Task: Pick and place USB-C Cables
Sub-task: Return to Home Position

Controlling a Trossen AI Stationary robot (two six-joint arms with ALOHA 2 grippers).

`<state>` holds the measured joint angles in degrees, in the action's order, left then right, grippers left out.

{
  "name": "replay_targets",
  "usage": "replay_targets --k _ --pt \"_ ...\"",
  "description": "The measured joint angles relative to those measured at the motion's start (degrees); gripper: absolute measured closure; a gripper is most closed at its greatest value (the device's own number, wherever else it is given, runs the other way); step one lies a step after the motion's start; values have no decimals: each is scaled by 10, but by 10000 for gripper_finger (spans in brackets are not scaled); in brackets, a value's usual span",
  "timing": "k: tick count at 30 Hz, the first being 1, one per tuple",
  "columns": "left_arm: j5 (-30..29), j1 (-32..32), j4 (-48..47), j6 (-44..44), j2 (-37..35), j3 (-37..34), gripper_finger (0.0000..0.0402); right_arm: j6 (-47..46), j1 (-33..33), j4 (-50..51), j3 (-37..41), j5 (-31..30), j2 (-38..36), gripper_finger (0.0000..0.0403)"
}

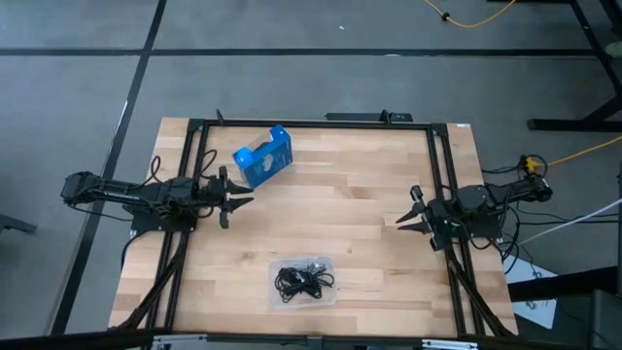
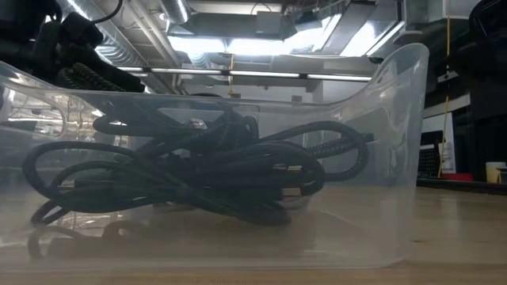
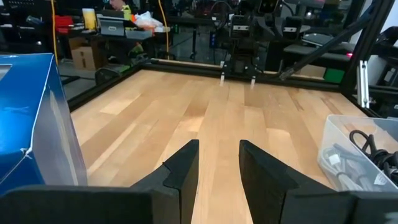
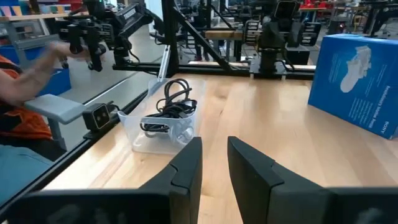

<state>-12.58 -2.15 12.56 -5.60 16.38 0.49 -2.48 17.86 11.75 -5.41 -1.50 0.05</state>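
high view: my left gripper [image 1: 233, 197] sits at the left edge of the table [image 1: 350, 194], near the blue box [image 1: 263, 157], fingers spread and holding nothing. my right gripper [image 1: 408, 216] sits at the right edge, also spread and empty. the usb-c cables [image 1: 303, 280] lie in a tangle inside the clear tray [image 1: 275, 262] at the near middle, well apart from both grippers. i see no cable loose on the wood.

low view: the tray wall fills the picture, and dark cables are heaped on its floor. i cannot pick out each one in the pile.

left wrist view: my two fingers stand apart with bare wood between them. the box is close on one side and the tray, with a pale cable among dark ones, is on the other.

right wrist view: the fingers are parted here too. the tray and box stand ahead, and a person's arm shows beyond the table.

i judge the sorting not yet begun, with both arms waiting at their start pose. the next move calls for bringing a gripper to the cables in the tray.
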Motion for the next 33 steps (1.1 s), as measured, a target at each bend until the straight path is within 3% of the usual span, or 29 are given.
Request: replay_targets --k 33 --pt "0 0 0 -2 0 0 294 -4 -2 1 2 -4 0 322"
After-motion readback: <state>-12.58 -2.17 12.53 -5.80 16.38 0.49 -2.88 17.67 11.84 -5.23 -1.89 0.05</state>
